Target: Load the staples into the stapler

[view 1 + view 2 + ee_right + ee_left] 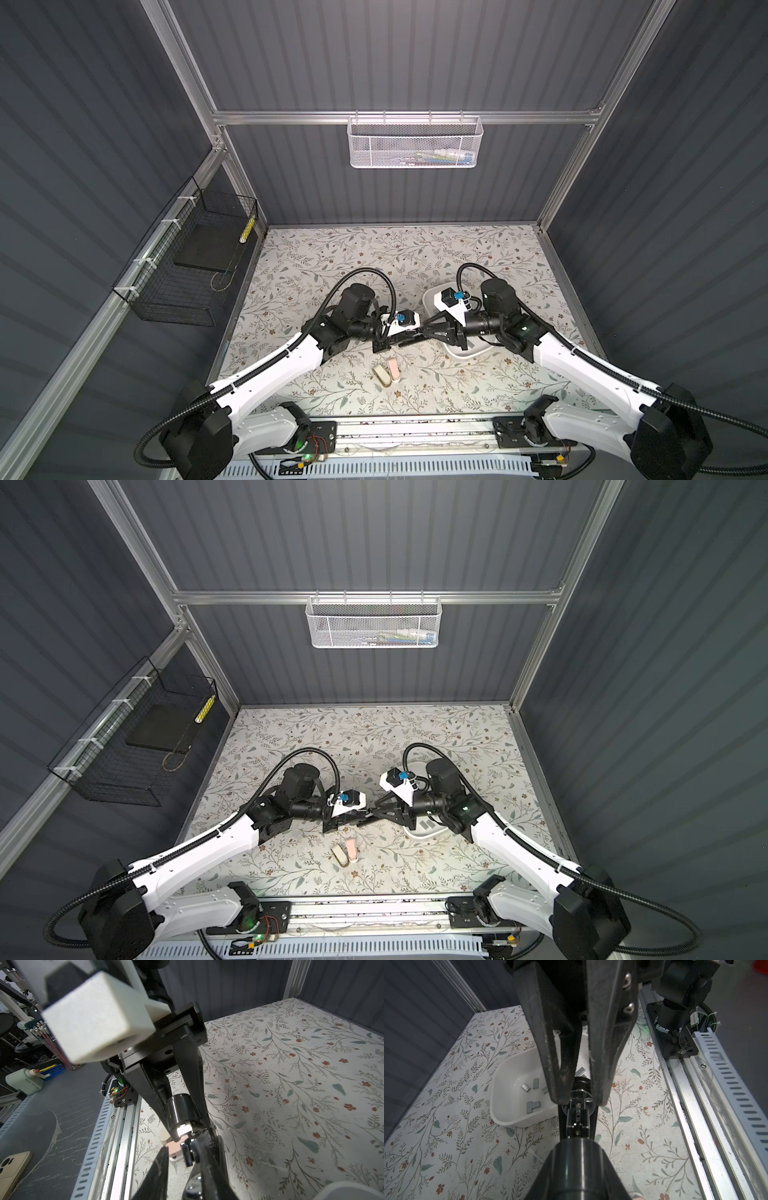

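Left end effector: clenched on the black stapler with a shiny metal nose, above the floral-patterned table.
Right end effector: tips at that metal nose; gripping or loose, I cannot tell.
Staples: small grey metal strips, loose in the white plastic tub under the right arm.

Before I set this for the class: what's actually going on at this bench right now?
Two robot arms meet in mid-air over the floral table. The left gripper is shut on a black stapler. The right gripper has its fingers either side of the stapler's shiny metal part; whether it grips is unclear. The staples lie loose in a white tray.
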`<state>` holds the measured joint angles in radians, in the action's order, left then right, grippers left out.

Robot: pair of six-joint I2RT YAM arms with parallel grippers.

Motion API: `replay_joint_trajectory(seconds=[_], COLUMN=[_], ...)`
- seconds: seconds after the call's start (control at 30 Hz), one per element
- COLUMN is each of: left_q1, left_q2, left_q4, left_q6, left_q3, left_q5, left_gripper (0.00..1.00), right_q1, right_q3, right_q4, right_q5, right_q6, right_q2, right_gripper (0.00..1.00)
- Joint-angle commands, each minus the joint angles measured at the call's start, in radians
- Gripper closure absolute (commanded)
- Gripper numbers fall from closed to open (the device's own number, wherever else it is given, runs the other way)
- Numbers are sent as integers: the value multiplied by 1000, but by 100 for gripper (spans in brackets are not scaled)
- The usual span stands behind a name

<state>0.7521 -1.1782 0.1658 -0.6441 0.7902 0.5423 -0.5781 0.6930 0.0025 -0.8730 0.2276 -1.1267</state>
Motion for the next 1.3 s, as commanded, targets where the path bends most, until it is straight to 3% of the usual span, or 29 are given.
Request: replay_joint_trajectory(seconds=[0.0,0.2,0.63,0.83,1.27], left_q1=[4,3,-12,-89,-99], left_q2=[5,-27,-1,29,36], left_q4=[-13,29,1,-114,-104], left_q6=[-12,-4,63,167,198], left_q3=[53,89,78,39,56], left_q5=[48,61,23,139,150], left_gripper=[100,100,100,100,100], right_q1=[-12,-34,-59,-60,-96], right_q3=[30,68,105,114,126], right_q4=[-33,-90,-178,-207,-270], right_q5=[-7,-7,38,46,139], right_q6=[35,66,130,158,240], right_q2=[-26,-75,-116,-138,-182], right_gripper=[71,76,75,76,74])
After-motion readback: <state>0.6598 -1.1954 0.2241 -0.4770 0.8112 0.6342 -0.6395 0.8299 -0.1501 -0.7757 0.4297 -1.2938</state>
